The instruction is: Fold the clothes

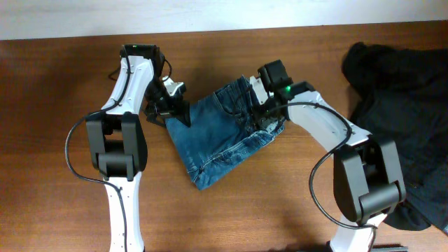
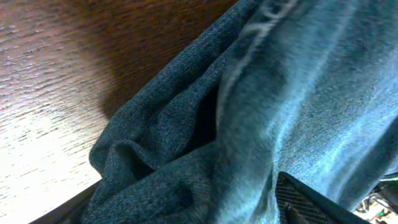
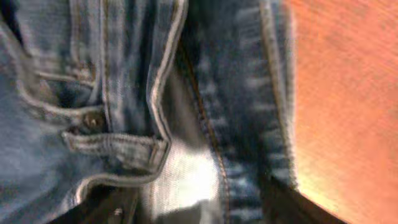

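Jeans (image 1: 220, 136), folded into a bundle, lie on the table (image 1: 63, 84) with the left tool (image 1: 173, 106) at one edge and the right tool (image 1: 260, 115) on the waistband, seemingly to square the fold. Black garments (image 1: 399, 105) wait far right. Wrist views add bunched denim and a rivet (image 3: 93, 119), and the right tool is open, not clenched, yet whether the left one is clenched or released cannot be told.

Robot lab or test bench, wood-grain table (image 1: 63, 84) against a pale wall (image 1: 210, 14), white-and-black left arm (image 1: 120, 140) and right arm (image 1: 364, 175) standing on it, black cables (image 1: 68, 147) looping loose beside both, jeans (image 1: 210, 143) mid-table, black cloth (image 1: 406, 84) heaped at its right edge
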Controlling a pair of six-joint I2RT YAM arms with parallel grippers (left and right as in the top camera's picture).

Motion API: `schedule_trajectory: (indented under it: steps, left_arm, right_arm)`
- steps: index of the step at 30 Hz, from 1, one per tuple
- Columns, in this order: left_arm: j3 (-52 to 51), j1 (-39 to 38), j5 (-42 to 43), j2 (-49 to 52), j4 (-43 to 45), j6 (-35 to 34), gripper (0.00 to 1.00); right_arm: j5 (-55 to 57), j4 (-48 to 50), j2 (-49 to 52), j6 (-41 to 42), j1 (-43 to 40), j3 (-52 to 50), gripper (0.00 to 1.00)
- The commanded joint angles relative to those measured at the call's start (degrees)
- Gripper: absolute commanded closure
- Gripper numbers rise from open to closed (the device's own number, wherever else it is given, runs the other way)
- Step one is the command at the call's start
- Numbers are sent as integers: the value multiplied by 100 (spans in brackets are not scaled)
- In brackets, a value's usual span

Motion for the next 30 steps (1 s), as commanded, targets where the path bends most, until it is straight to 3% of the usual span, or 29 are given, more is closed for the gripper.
schedule_trajectory:
  steps: [1, 7, 10, 11, 13, 18, 23, 27, 30]
  left_arm:
    - [129, 90, 109, 68, 7, 61, 15]
    - [977, 179, 109, 68, -4, 59, 13]
    - [1405, 179, 109, 68, 144, 59, 6]
    - [1521, 179, 107, 68, 306, 59, 3]
    - [1541, 179, 107, 68, 782, 59, 2]
    - [1480, 170, 109, 177, 1508, 59, 3]
    - [1480, 20, 114, 424, 1574, 59, 4]
    - [1480, -190, 219, 664, 1296, 59, 4]
    - [1480, -345, 219, 844, 592, 186, 3]
  right_arm:
    - [269, -758, -50, -13, -15, 1320, 28]
    - [133, -2774, -50, -11, -20, 3108, 30]
    - [-275, -3362, -31, -13, -20, 3112, 42]
    - [-413, -3609, -15, -11, -15, 2997, 55]
    - [-761, -3674, -15, -11, -4, 2686, 59]
    - [-1360, -3174, -15, -13, -4, 1491, 60]
    - [-1504, -1856, -15, 33, -4, 87, 60]
    - [-1478, -796, -15, 33, -11, -588, 60]
    - [-970, -111, -15, 37, -11, -673, 59]
